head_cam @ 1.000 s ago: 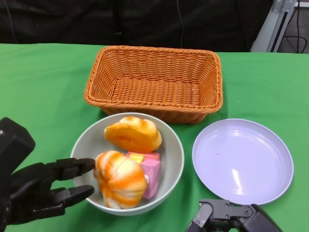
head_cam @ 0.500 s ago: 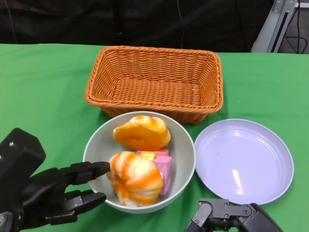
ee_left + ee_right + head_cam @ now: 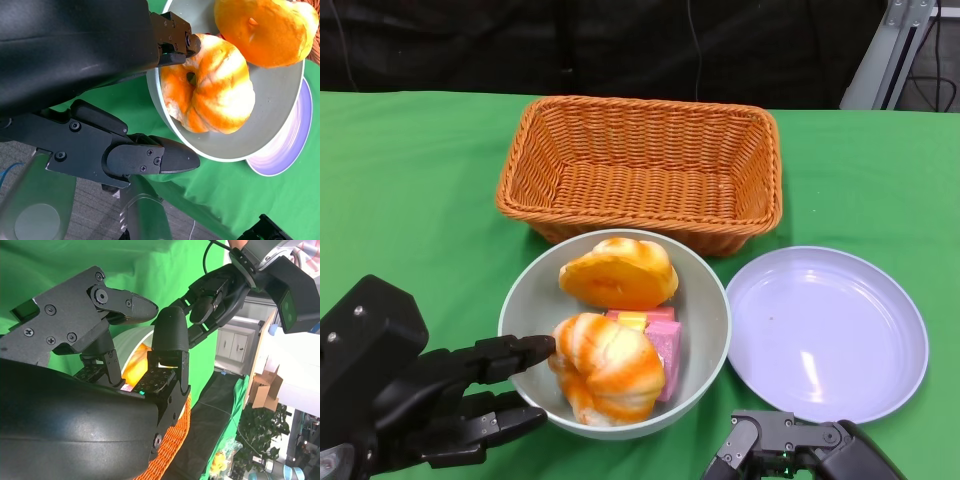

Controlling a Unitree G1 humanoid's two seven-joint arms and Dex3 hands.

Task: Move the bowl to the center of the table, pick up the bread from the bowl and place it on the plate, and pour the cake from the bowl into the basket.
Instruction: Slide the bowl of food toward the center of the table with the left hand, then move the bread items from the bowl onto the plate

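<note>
Left hand (image 3: 410,395) open at bowl (image 3: 525,300) rim, fingers (image 3: 510,352) beside near-left edge. Bowl sits on tabletop (image 3: 410,180) just before basket (image 3: 640,170), plate (image 3: 827,333) beside it. Two breads (image 3: 608,367) and pink cake (image 3: 663,345) inside bowl. Right hand (image 3: 790,450) low near plate, finger state unclear.

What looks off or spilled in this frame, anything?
Nothing stands out. The bowl sits upright in front of the basket, both breads and the pink cake inside it. The plate lies flat beside it.
</note>
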